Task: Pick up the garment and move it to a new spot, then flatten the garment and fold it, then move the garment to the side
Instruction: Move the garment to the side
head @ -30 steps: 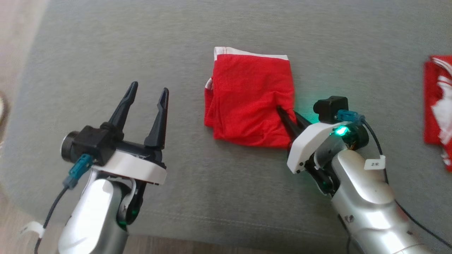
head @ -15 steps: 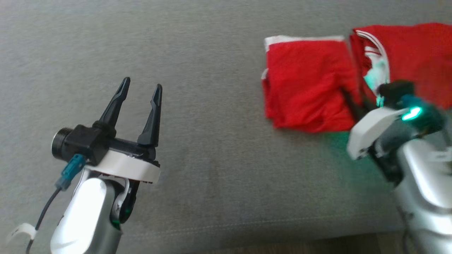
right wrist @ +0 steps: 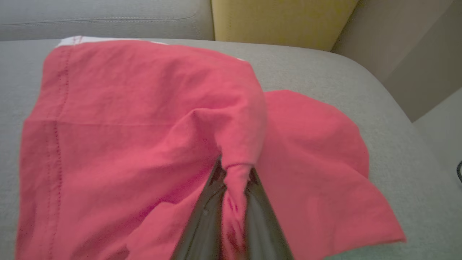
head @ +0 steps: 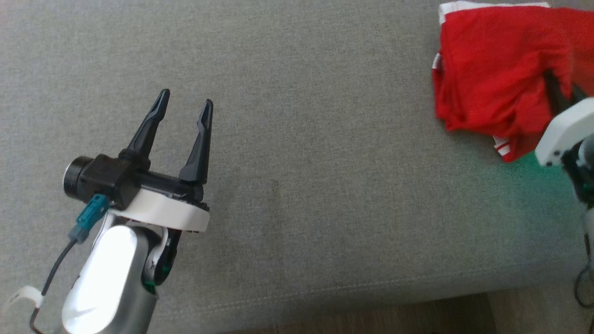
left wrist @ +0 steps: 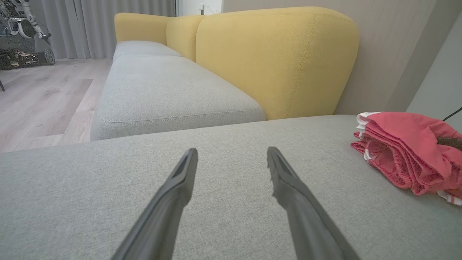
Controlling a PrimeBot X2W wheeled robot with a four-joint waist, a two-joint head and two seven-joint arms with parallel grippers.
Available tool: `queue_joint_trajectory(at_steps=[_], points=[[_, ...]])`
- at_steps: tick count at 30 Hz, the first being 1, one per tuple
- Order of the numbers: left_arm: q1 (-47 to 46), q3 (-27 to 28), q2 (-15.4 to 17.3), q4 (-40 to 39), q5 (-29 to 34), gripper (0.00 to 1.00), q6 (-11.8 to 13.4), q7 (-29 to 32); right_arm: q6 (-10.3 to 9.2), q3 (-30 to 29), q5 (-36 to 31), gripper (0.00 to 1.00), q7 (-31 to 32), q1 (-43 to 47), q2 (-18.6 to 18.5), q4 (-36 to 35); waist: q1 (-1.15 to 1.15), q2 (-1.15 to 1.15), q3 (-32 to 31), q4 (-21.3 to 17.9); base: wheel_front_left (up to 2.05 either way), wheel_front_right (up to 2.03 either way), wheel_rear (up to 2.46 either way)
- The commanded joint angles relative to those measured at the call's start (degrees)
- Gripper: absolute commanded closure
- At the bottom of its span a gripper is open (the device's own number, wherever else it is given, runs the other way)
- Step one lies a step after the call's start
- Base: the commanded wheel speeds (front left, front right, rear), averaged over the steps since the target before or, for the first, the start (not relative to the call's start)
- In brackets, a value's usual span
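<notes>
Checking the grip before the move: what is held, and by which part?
Right gripper: jaws shut on the red garment, pinching a bunched fold at its right edge. Left gripper: jaws open, empty.

I'm in a home, a living room by the look of it. I'm working over a sofa with grey seat cushions, stitched seams and yellow backrests. There's a light wood floor beside it, grey full-length curtains behind and a plain beige wall. A red garment lies on the seat. One odd item: robot hardware parked on the floor by the curtains, so it could be a mock-up home.
</notes>
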Motion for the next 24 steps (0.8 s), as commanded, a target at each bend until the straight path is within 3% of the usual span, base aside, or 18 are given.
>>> queue_joint_trajectory(at_steps=[1, 10, 19, 20, 22, 23, 24], points=[[-2.2, 2.0, 1.5, -2.1, 0.0, 0.0, 0.0, -0.1, -0.05, 0.0, 0.3, 1.0, -0.4, -1.8, -0.6, -0.8, 0.0, 0.0, 0.3, -0.1, 0.0, 0.0, 0.0], [-3.5, 1.6, 1.4, -2.1, -0.5, 0.0, -0.3, -0.1, -0.05, -5.8, 1.6, 1.0, -3.1, -9.4, 0.9, 13.8, 0.0, 0.0, 1.7, 0.5, 0.0, 0.0, 0.0], [-3.9, 1.6, 1.5, -1.8, -0.9, 0.0, -0.1, -0.3, -0.05, -5.9, 3.9, 1.0, -7.4, -13.9, 1.4, 24.5, 0.0, 0.0, 2.1, 0.9, 0.0, 0.0, 0.0], [-3.9, 1.7, 1.6, -1.8, -0.9, 0.0, 0.0, -0.3, -0.05, -5.7, 4.1, 0.85, -8.0, -14.1, 1.5, 25.0, 0.0, 0.0, 2.1, 0.9, 0.0, 0.0, 0.0], [-3.8, 1.7, 1.6, -1.7, -1.0, 0.0, 0.0, -0.4, -0.05, -5.5, 4.8, 0.7, -8.8, -14.5, 1.7, 26.3, 0.0, 0.0, 2.0, 0.8, 0.0, 0.0, 0.0], [-3.8, 1.7, 1.7, -1.7, -1.0, 0.0, 0.0, -0.4, -0.05, -5.4, 4.9, 0.53, -9.4, -14.7, 1.7, 26.8, 0.0, 0.0, 1.9, 0.7, 0.0, 0.0, 0.0], [-3.8, 1.7, 1.7, -1.6, -1.1, 0.0, 0.0, -0.4, -0.05, -5.3, 5.1, 0.0, -10.0, -14.8, 1.8, 27.4, 0.0, 0.0, 1.8, 0.7, 0.0, 0.0, 0.0]])
